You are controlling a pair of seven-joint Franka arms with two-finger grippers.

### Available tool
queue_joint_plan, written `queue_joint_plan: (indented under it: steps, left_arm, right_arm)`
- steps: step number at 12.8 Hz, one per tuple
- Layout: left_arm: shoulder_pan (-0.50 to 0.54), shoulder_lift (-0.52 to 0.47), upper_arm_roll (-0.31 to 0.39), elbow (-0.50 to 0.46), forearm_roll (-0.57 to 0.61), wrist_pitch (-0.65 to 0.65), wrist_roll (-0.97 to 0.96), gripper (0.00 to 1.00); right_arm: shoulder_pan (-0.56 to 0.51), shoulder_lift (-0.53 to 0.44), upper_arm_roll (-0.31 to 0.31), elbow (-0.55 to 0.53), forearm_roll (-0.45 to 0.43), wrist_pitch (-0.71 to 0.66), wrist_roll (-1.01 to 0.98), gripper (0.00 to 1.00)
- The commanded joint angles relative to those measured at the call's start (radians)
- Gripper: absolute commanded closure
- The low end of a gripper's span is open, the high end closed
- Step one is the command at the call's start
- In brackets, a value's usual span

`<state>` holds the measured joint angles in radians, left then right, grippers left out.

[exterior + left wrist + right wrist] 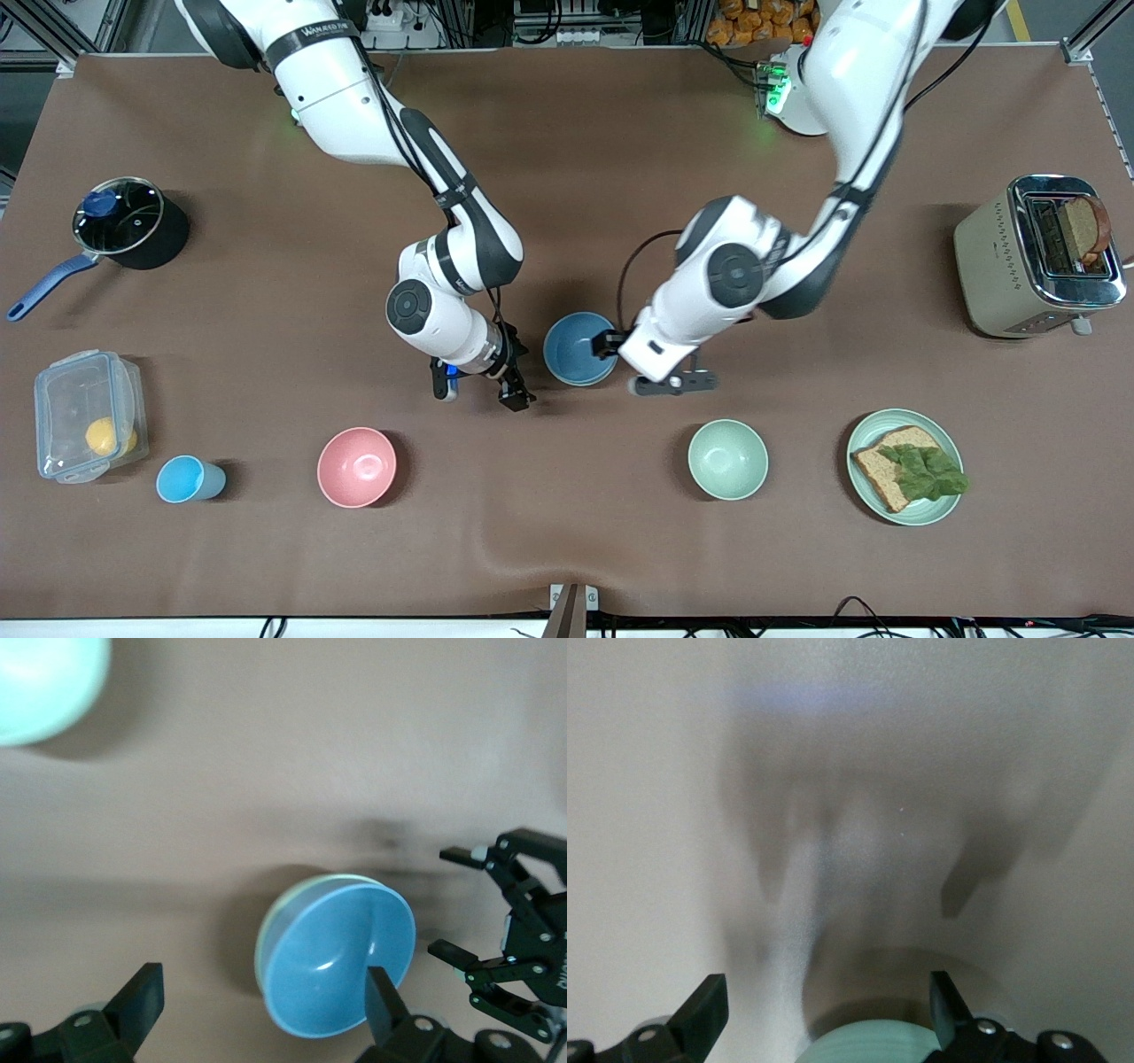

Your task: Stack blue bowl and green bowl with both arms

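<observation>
Blue plastic filled a small part of my left wrist view: the blue bowl (pixel 580 348) sat nested inside the green bowl (pixel 262 943), of which only a thin pale rim showed around the blue one's edge. The pair rested on the brown surface (pixel 567 532), between my two tools.

My left tool (pixel 611 344) was well above the stack's rim on the side toward the left arm's end. Its fingers were spread wide with nothing held. From the wrist camera, one finger (pixel 383 997) overlapped the blue bowl's rim and the other stood off over bare surface. Neither finger actually touched the rim.

My right tool (pixel 478 390) was just beside the stack on the side toward the right arm's end. It was parted wide too and empty, clear of the bowls by a small gap. In the right wrist view a rounded green edge showed between its fingers, but I could not tell which bowl that was.

A paler mint bowl (pixel 728 459) stood apart from the left tool, nearer the front camera and toward the left arm's end.
</observation>
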<state>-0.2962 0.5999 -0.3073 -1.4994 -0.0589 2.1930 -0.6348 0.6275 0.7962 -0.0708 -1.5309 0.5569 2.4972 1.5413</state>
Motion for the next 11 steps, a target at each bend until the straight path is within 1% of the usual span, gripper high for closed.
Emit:
queue_joint_plan:
  steps: [1, 3, 4, 5, 6, 8, 9, 11]
  left_arm:
    - [0.052, -0.133, 0.0, -0.033, 0.077, -0.142, -0.009, 0.0]
    - [0.107, -0.205, -0.001, -0.03, 0.155, -0.263, 0.012, 0.0]
    - [0.138, -0.244, -0.003, -0.03, 0.156, -0.307, 0.036, 0.0]
    - [0.176, -0.283, -0.004, -0.03, 0.156, -0.347, 0.078, 0.0]
    - [0.218, -0.323, -0.004, -0.03, 0.156, -0.39, 0.148, 0.0]
    - [0.294, -0.391, -0.006, -0.03, 0.156, -0.455, 0.26, 0.0]
    - [0.325, -0.422, -0.006, -0.028, 0.156, -0.488, 0.283, 0.0]
    - [0.35, -0.465, -0.006, -0.027, 0.156, -0.536, 0.293, 0.0]
  right_arm:
    - [-0.008, 0.009, 0.0, 0.04, 0.0, -0.012, 0.0, 0.0]
    - [-0.014, -0.003, -0.007, 0.041, -0.012, -0.018, -0.007, 0.0]
    - [-0.015, -0.006, -0.017, 0.04, -0.07, -0.029, -0.042, 0.0]
    - [-0.017, -0.021, -0.018, 0.04, -0.13, -0.068, -0.108, 0.0]
    - [-0.028, -0.047, -0.021, 0.041, -0.15, -0.127, -0.168, 0.0]
    - [-0.098, -0.115, -0.02, 0.04, -0.147, -0.234, -0.332, 0.0]
    - [-0.135, -0.15, -0.018, 0.04, -0.146, -0.304, -0.421, 0.0]
    - [-0.198, -0.216, -0.02, 0.038, -0.146, -0.413, -0.583, 0.0]
